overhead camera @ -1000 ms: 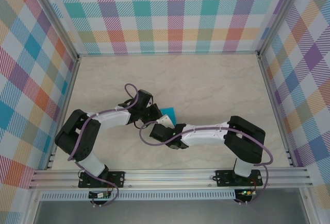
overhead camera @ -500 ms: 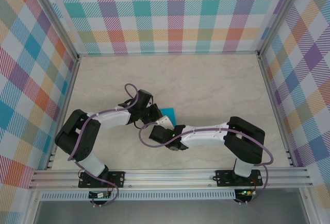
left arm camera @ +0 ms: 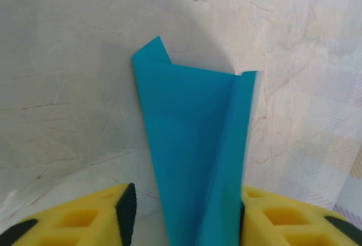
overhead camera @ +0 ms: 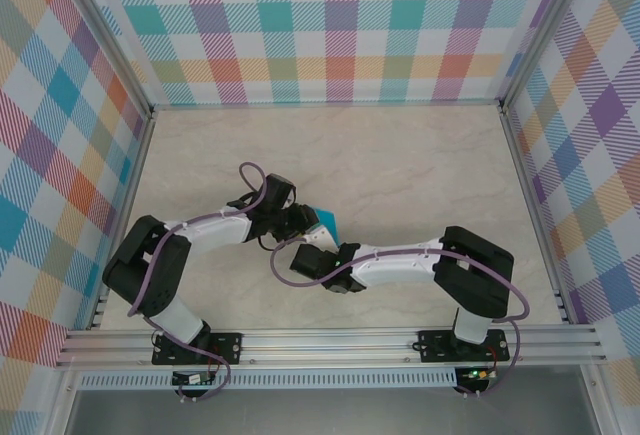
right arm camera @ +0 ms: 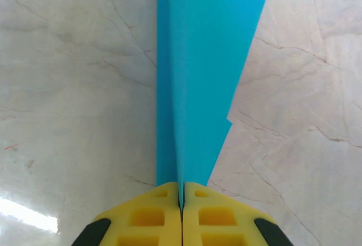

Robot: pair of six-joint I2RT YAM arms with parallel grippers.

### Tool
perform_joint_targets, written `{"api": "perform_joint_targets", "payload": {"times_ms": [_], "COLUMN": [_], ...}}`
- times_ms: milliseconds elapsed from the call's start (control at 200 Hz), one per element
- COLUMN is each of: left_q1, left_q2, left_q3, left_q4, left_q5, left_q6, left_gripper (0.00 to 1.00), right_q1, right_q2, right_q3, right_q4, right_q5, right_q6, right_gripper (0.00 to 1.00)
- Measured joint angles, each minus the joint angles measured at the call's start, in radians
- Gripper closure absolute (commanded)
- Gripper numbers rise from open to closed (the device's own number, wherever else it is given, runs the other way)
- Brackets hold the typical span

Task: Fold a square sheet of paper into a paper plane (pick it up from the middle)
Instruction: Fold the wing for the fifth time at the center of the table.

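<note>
The square sheet of paper is now folded into a teal-blue paper plane (overhead camera: 328, 222), which lies mid-table between the two arms. In the left wrist view the paper plane (left arm camera: 192, 138) widens away from me. My left gripper (left arm camera: 184, 215) is open around its narrow end. The left pad (left arm camera: 126, 212) stands clear of the paper, and the paper's raised right fold runs close along the right finger (left arm camera: 266, 203). My right gripper (right arm camera: 182, 194) is shut on the paper plane's (right arm camera: 209, 59) upright centre ridge. In the top view the left gripper (overhead camera: 301, 217) and the right gripper (overhead camera: 319, 241) nearly meet at the paper.
The marble-patterned table top (overhead camera: 400, 155) stretches free behind the arms. Checked walls with aluminium posts (overhead camera: 525, 145) close it in on three sides. Purple cables (overhead camera: 250, 177) loop over both forearms.
My left gripper has opened off the paper. My right gripper has closed onto the centre ridge.
</note>
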Motion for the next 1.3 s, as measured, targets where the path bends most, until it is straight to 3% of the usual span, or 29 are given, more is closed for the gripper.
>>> {"api": "perform_joint_targets", "payload": {"times_ms": [205,455,790,1035,1300], "left_q1": [0.031,0.056,0.056,0.056,0.056], "left_q2": [-0.052,-0.09,-0.151,-0.158,-0.052], "left_q3": [0.011,0.011,-0.005,-0.034,-0.024], "left_q4": [-0.055,-0.085,-0.102,-0.069,-0.024], "left_q5": [-0.029,-0.041,-0.069,-0.048,0.029], "left_q6": [0.023,0.024,0.019,-0.001,0.0], "left_gripper": [0.3,0.28,0.26,0.23,0.25], "right_q1": [-0.068,-0.172,-0.264,-0.313,-0.313], "right_q2": [-0.125,-0.153,-0.179,-0.232,-0.217], "right_q3": [-0.129,-0.191,-0.259,-0.294,-0.295], "right_q4": [0.138,0.282,0.386,0.39,0.388], "right_q5": [-0.156,-0.407,-0.621,-0.72,-0.755], "right_q6": [-0.089,-0.145,-0.15,-0.208,-0.317], "right_gripper": [0.95,0.96,0.97,0.97,0.96]}}
